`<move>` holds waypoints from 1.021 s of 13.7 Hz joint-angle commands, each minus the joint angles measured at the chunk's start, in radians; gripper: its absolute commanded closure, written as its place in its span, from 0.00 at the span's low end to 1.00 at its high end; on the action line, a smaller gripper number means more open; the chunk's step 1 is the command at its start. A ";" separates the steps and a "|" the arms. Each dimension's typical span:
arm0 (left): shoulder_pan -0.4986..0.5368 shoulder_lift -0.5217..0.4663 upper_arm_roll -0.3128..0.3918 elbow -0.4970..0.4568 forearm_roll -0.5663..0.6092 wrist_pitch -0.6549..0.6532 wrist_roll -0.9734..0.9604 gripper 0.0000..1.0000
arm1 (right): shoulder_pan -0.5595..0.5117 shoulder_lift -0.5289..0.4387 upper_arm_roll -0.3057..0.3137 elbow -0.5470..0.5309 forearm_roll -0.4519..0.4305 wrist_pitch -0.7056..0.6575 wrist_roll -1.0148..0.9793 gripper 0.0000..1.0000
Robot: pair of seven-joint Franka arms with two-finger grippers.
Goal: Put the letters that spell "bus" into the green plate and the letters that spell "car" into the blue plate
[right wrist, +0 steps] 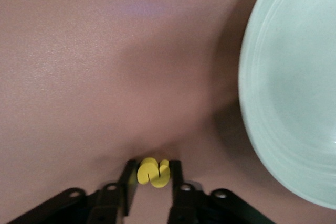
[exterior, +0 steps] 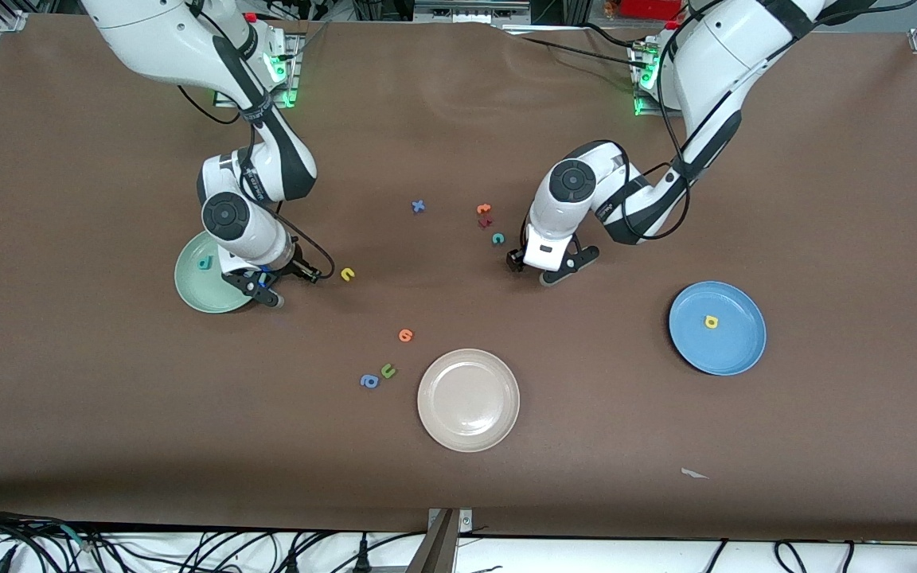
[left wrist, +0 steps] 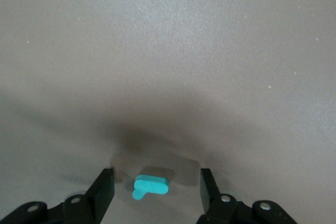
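My right gripper (right wrist: 153,174) is closing on the yellow s (right wrist: 153,172), low over the table by the rim of the green plate (right wrist: 294,87). In the front view that gripper (exterior: 263,285) covers the s. The teal b (exterior: 204,263) lies in the green plate (exterior: 192,288). The yellow u (exterior: 348,274) rests on the table beside this gripper. My left gripper (left wrist: 155,184) stands open around the teal r (left wrist: 151,185), with gaps on both sides. The teal c (exterior: 497,238) lies close to the left gripper (exterior: 534,270). The yellow a (exterior: 712,321) sits in the blue plate (exterior: 737,350).
A cream plate (exterior: 468,399) stands nearest the front camera. By it lie an orange letter (exterior: 405,335), a green u (exterior: 388,370) and a blue a (exterior: 368,381). A blue x (exterior: 419,206), an orange letter (exterior: 483,209) and a dark red one (exterior: 485,223) lie near the c.
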 commanded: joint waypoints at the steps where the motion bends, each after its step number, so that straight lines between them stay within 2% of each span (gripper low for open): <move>1: -0.012 0.005 0.003 0.007 0.041 0.006 -0.046 0.44 | -0.004 -0.015 0.003 -0.015 -0.003 0.000 -0.010 0.84; 3: -0.012 0.005 0.005 0.005 0.041 0.011 -0.046 0.55 | -0.004 -0.065 0.013 -0.002 -0.002 -0.105 0.016 0.84; 4: -0.012 0.006 0.005 0.005 0.041 0.011 -0.046 0.55 | -0.004 -0.097 0.013 0.018 -0.002 -0.183 0.021 0.84; 5: -0.011 0.006 0.005 0.007 0.041 0.012 -0.046 0.60 | -0.004 -0.124 0.013 0.044 -0.002 -0.263 0.018 0.84; 8: -0.006 0.014 0.008 0.007 0.074 0.011 -0.045 0.63 | -0.006 -0.154 -0.003 0.124 -0.003 -0.449 -0.013 0.84; 10: -0.006 0.020 0.008 0.007 0.076 0.011 -0.045 0.67 | -0.006 -0.158 -0.071 0.123 -0.005 -0.455 -0.136 0.84; 12: -0.008 0.021 0.008 0.008 0.077 0.012 -0.045 0.68 | -0.007 -0.148 -0.164 0.104 0.000 -0.457 -0.317 0.84; 14: -0.009 0.021 0.008 0.007 0.076 0.012 -0.045 0.71 | -0.007 -0.139 -0.220 0.077 0.000 -0.442 -0.399 0.84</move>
